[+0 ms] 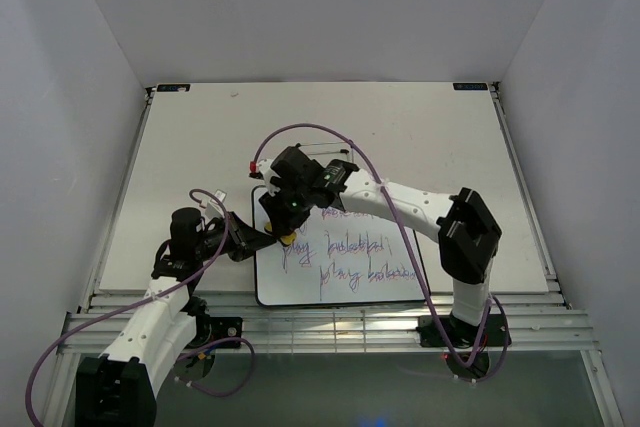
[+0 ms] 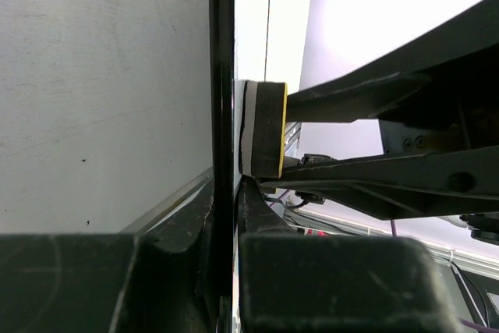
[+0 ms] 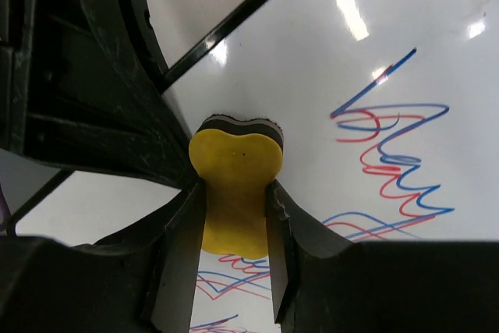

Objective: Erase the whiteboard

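Observation:
The whiteboard (image 1: 292, 287) stands at a slant at the table's near middle, with purple-blue handwriting (image 1: 352, 249) across it. My left gripper (image 1: 262, 237) is shut on the board's left edge. In the left wrist view the black frame (image 2: 222, 76) runs edge-on between the jaws of the left gripper (image 2: 226, 200). My right gripper (image 1: 290, 231) is shut on a yellow eraser (image 3: 236, 154) and holds its dark felt face against the board (image 3: 351, 52) near that left edge. The scribbles (image 3: 394, 154) lie to the right of the right gripper (image 3: 234, 193). The eraser (image 2: 265, 129) also shows from the side.
A pale mat (image 1: 200, 147) covers the table, with white walls on three sides. A thin black wire piece (image 1: 325, 150) lies just behind the right wrist. A slatted metal rail (image 1: 330, 322) runs along the near edge by the arm bases.

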